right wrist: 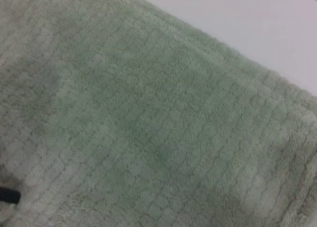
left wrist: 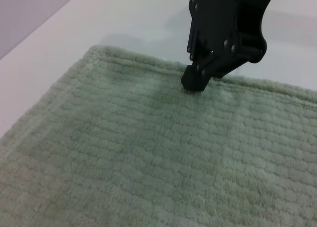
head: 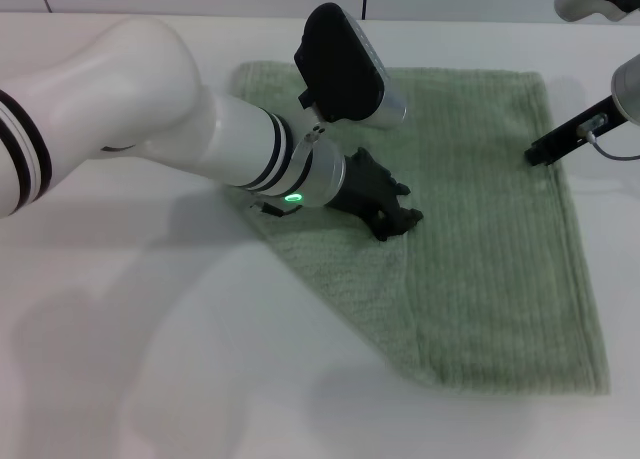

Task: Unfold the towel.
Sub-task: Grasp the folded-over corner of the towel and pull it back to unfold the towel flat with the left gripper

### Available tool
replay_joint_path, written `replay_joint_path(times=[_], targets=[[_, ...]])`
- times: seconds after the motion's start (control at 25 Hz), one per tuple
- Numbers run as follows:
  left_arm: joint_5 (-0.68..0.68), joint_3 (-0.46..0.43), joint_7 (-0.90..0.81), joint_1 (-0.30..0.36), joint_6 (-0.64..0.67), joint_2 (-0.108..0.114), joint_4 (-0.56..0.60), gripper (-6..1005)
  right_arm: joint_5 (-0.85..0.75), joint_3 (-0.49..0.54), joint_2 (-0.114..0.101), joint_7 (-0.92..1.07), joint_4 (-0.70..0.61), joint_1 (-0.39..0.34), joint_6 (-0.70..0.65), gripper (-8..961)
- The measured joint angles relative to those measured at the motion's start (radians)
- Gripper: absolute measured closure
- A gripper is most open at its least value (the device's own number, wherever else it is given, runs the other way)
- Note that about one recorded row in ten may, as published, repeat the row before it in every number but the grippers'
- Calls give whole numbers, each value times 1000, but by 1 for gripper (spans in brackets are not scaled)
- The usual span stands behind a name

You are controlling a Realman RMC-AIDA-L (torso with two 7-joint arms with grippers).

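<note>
The pale green towel (head: 480,229) lies flat on the white table (head: 150,359), with its near left corner folded over onto it as a triangular flap (head: 350,269). My left gripper (head: 395,214) is low over the towel's middle, at the flap's tip. At the towel's far right edge, my right gripper (head: 537,156) touches the cloth by the hem. The left wrist view shows this right gripper (left wrist: 194,82) with its black fingers drawn together into one tip on the towel (left wrist: 148,153). The right wrist view is filled by ribbed towel (right wrist: 148,118).
Bare white tabletop (head: 120,379) surrounds the towel on the near and left sides. My bulky left forearm (head: 150,109) crosses the table's left part and hides part of the towel's left edge. The back edge of the table (head: 200,14) runs just behind the towel.
</note>
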Motion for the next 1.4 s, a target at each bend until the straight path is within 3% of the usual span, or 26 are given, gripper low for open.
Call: replay_joint_path(times=[0.16,0.36,1.0,1.4], targets=[[0,1,0,0,5,0,0,661,0,0,0,0,0,-2,1,955],[0,-5,0,0,12,0,1,848,0,-1,0,0,0,-3,5,955],[-1,-23,1,17,24,1,29,905,0,-2,0,-3,15,-3,11,955],[85,-218,14,76,164,17,110,923,0,-2,0,-3,15,-5,11,955]])
